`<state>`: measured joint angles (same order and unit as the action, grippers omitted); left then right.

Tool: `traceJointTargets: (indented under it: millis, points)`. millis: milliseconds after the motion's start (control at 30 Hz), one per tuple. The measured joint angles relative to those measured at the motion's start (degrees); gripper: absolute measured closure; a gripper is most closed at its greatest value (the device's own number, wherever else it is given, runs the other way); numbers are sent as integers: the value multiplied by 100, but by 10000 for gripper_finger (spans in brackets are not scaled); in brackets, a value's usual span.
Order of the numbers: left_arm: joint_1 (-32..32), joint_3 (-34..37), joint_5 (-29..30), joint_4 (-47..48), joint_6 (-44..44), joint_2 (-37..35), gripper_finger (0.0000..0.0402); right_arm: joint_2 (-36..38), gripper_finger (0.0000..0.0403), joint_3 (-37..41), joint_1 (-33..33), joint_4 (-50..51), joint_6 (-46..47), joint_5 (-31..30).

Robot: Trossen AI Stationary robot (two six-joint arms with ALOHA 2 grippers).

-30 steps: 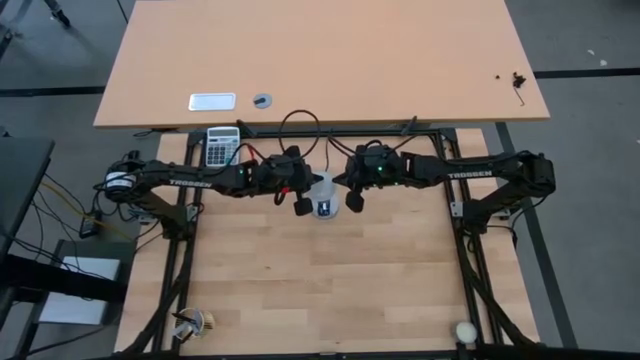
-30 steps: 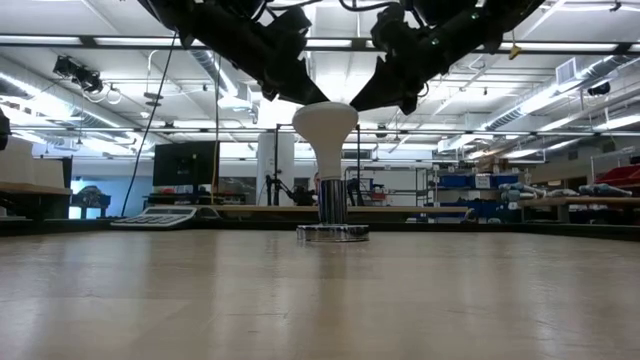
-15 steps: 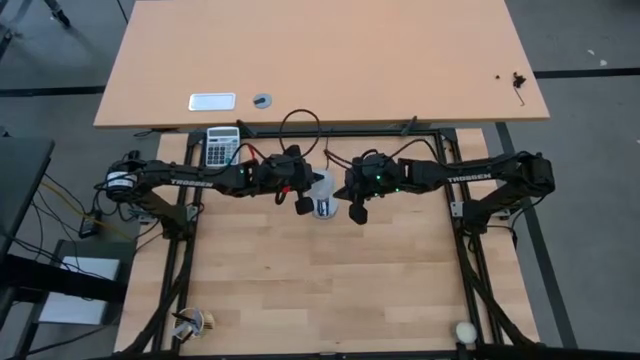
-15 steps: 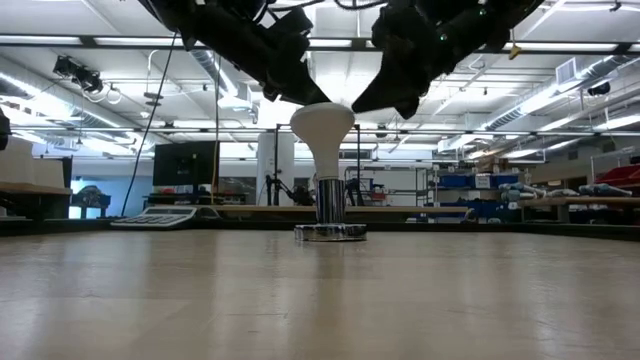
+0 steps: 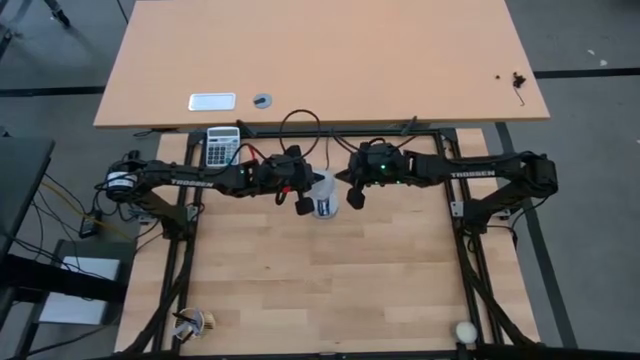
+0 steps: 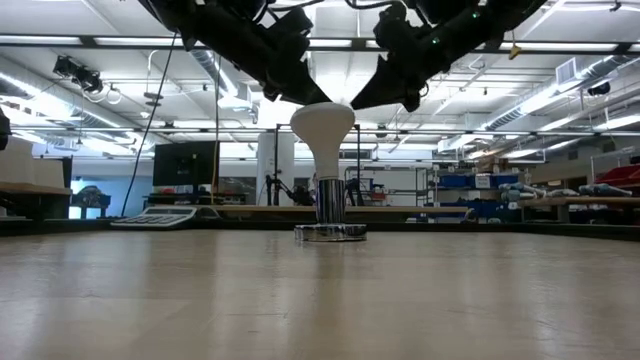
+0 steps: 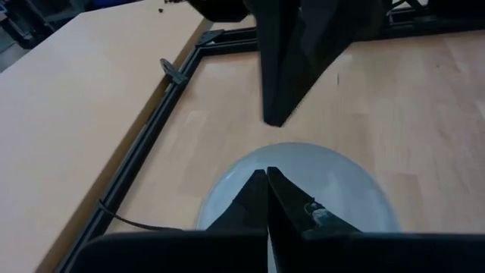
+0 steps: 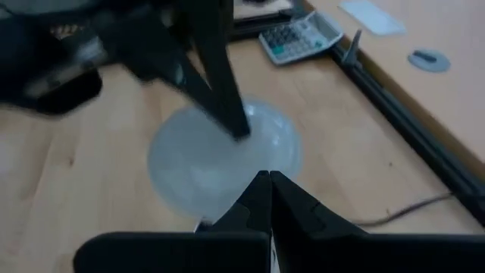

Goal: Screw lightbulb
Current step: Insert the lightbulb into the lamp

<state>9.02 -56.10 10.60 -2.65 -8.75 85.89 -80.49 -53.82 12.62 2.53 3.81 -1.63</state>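
Lightbulb (image 6: 322, 125) upright; hands shut

A pale wooden work table (image 5: 330, 280) fills the foreground, framed by a black metal rail (image 5: 470, 270). Butted against its far edge sits a larger tan desk (image 5: 320, 60), bare but for a small white plate (image 5: 212, 101), a grey disc (image 5: 262, 100) and a couple of small dark bits. Grey floor (image 5: 590, 200) shows around both. Level across the table, a big open workshop: white ceiling (image 6: 100, 25) with long strip lights, ducting, benches, a dark monitor (image 6: 185, 163), blue shelving (image 6: 465, 185) far back.
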Motion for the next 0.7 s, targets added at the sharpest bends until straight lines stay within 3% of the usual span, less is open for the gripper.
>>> traceJointTargets:
  millis: [700]
  points:
    - [-4,2,-68,-15,0,0,402,-153,394,-16,-103,11,26,355]
